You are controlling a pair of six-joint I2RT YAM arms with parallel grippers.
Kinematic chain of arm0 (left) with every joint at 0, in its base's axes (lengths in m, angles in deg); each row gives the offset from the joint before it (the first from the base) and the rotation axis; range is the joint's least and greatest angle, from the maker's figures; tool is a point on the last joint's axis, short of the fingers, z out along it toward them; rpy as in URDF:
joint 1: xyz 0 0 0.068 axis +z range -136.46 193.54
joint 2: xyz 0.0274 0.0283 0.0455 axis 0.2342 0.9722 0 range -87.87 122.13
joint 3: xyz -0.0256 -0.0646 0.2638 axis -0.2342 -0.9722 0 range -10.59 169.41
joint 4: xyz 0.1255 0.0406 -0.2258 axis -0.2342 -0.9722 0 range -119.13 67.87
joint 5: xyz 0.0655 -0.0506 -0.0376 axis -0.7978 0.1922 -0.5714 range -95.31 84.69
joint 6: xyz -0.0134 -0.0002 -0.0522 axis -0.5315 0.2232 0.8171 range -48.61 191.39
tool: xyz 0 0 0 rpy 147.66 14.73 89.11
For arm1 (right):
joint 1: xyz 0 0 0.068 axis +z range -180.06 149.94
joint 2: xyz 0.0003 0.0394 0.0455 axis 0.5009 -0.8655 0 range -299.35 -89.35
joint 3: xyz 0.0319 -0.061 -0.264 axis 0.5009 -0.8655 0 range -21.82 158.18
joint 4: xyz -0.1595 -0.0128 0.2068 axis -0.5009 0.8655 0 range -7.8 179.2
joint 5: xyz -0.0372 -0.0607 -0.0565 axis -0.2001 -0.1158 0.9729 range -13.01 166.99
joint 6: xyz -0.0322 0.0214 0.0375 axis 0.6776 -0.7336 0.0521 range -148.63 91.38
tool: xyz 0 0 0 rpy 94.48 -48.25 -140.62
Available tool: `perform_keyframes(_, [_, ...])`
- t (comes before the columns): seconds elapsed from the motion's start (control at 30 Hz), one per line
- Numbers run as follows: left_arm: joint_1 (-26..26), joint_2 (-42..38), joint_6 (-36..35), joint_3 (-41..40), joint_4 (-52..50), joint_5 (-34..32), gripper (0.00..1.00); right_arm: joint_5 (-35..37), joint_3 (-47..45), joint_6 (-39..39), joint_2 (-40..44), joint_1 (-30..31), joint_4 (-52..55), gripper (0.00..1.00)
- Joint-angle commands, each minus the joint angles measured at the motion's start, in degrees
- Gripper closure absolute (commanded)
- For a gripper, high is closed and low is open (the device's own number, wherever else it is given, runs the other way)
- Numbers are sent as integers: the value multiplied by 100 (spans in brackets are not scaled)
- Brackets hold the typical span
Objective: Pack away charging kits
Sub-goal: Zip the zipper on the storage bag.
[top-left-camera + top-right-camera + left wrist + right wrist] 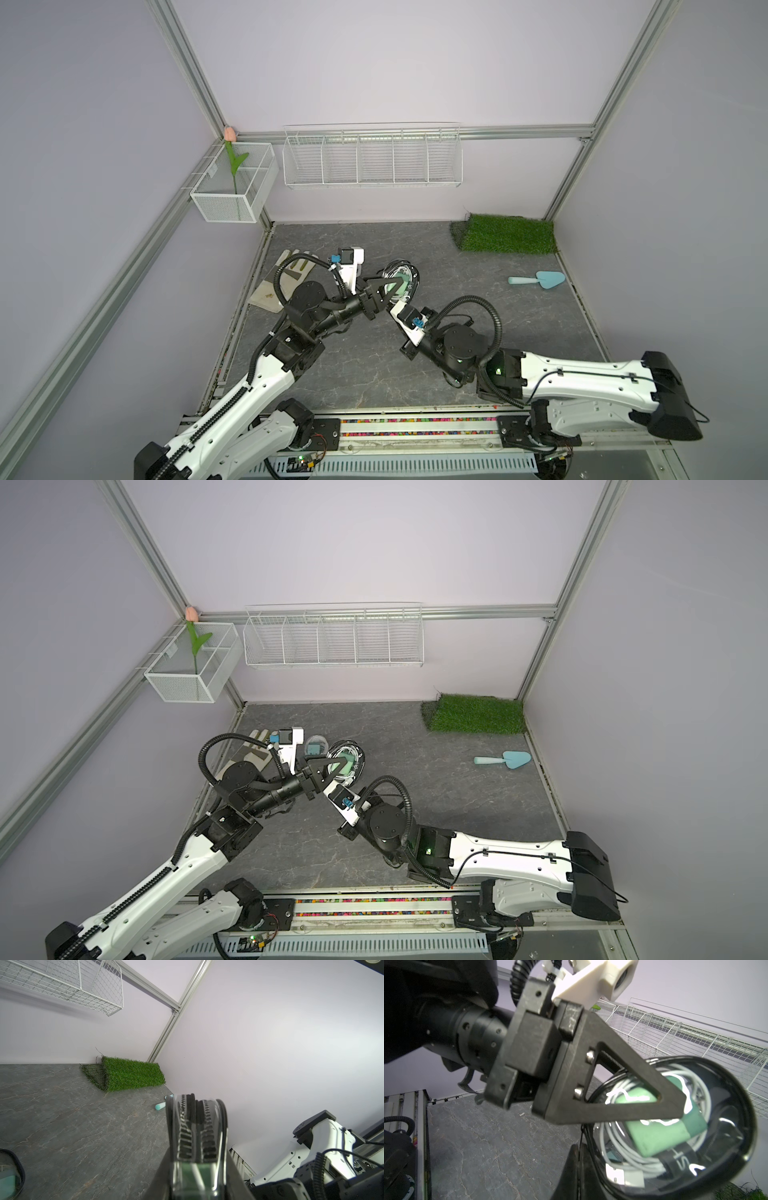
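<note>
Leftmost, a work glove [266,291] lies flat, and a second small case [316,746] holding a teal block sits near it. Next, the left gripper [399,284] clamps a round black-rimmed case [409,291] across its clear faces; a green charger block [660,1136] and a coiled white cable [633,1159] lie inside. The right gripper [580,1159] is pressed together on the case's thin black zip cord. Far right lies a blue trowel [540,279].

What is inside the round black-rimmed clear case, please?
Inside the round clear case are a green charger block and a coiled white cable. The left gripper crosses the case, hiding part; anything beneath the block is covered.
</note>
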Motion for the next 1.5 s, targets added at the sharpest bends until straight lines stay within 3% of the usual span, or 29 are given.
perform_keyframes(0.0, [61, -223, -27, -7, 14, -244, 96, 633, -343, 185, 360, -10, -48, 93])
perform_keyframes(0.43, [131, -402, 353, -95, 219, -181, 99, 1033, -693, 192, 843, -190, -15, 94])
perform_keyframes(0.67, [140, -261, -20, 29, -295, -88, 100, 1099, -715, 479, 1100, -369, 82, 94])
perform_keyframes(0.93, [175, -272, 117, 45, -282, -210, 100, 575, -866, 287, 1568, -463, 537, 93])
perform_keyframes(1.17, [184, -59, 428, 42, 84, -82, 100, 104, -524, 144, 940, -306, 692, 94])
perform_keyframes(1.2, [184, -52, 489, 16, 184, -55, 100, 97, -473, 112, 861, -302, 705, 93])
perform_keyframes(1.3, [210, -66, 672, -116, 623, 96, 99, 434, -544, -23, 812, -317, 454, 76])
perform_keyframes(1.47, [304, -159, 713, -147, 712, 316, 98, 166, -1124, -652, 1741, -674, 383, 66])
